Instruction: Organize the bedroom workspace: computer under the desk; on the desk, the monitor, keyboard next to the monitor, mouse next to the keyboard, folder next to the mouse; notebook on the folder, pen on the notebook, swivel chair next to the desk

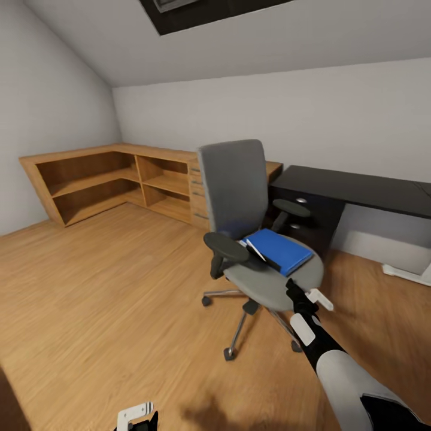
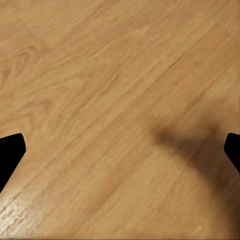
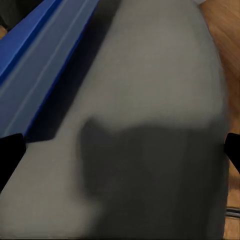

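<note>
Head view has the blue folder point(image 1: 279, 249) lying flat on the seat of the swivel chair point(image 1: 254, 239), so by my reckoning the move to the worktop point(image 1: 359, 190) is yet to come; the black worktop stands just behind and to the right of the chair, and the stretch I can see carries nothing. The folder's long axis runs from the near right to the far left, one corner toward the near left armrest. The right tool point(image 1: 306, 297) hovers at the seat's near edge, fingers spread wide with nothing between them, the folder just ahead. The left tool point(image 1: 136, 417) hangs low over the wood floor point(image 1: 102, 299), also wide open and holding nothing.
</note>
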You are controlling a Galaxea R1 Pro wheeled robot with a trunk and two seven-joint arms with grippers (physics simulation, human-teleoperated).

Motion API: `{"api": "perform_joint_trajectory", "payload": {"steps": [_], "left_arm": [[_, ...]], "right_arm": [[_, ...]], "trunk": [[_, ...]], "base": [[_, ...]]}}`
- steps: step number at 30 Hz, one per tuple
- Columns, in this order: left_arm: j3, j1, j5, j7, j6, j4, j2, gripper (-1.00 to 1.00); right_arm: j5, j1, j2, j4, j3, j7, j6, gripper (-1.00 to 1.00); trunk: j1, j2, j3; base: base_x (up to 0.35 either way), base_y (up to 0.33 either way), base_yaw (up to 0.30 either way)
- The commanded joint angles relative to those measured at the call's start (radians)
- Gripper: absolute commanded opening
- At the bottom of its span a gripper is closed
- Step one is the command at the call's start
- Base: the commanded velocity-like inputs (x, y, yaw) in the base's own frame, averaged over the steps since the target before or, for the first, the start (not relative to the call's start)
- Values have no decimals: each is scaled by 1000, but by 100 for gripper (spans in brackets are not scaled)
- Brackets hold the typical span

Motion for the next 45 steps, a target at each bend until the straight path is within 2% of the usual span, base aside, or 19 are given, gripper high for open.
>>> {"api": "perform_joint_trajectory", "payload": {"steps": [1, 17, 20, 22, 24, 27, 30, 34, 45], "left_arm": [[1, 0, 9, 2, 6, -2, -1, 100], [1, 0, 9, 2, 6, 7, -1, 100], [1, 0, 9, 2, 6, 8, -1, 100], [1, 0, 9, 2, 6, 10, -1, 100], [1, 0, 9, 2, 6, 12, -1, 100], [1, 0, 9, 2, 6, 13, -1, 100], [1, 0, 9, 2, 6, 13, -1, 100], [1, 0, 9, 2, 6, 13, -1, 100], [1, 0, 9, 2, 6, 13, -1, 100]], "right_arm": [[-11, 0, 18, 1, 9, 4, 13, 100], [-11, 0, 9, -8, 9, 8, 23, 100], [-11, 0, -14, -38, 10, 10, 80, 100], [-11, 0, -28, -67, 9, 10, 154, 100], [-11, 1, -45, -119, 9, 10, 268, 100], [-11, 3, -60, -182, 8, 10, 356, 100], [-11, 6, -67, -246, 7, 10, 401, 100], [-11, 17, -71, -312, 7, 9, 426, 100], [-17, 51, -66, -347, 8, 11, 429, 100]], "trunk": [[0, 0, -1], [0, 0, -1], [0, 0, -1], [0, 0, -1], [0, 0, -1], [0, 0, -1], [0, 0, -1], [0, 0, -1], [0, 0, -1]], "base": [[0, 0, 249], [0, 0, 55], [0, 0, 0], [0, 0, 0], [0, 0, 0], [0, 0, 0], [0, 0, 0], [0, 0, 0], [0, 0, 0]]}}
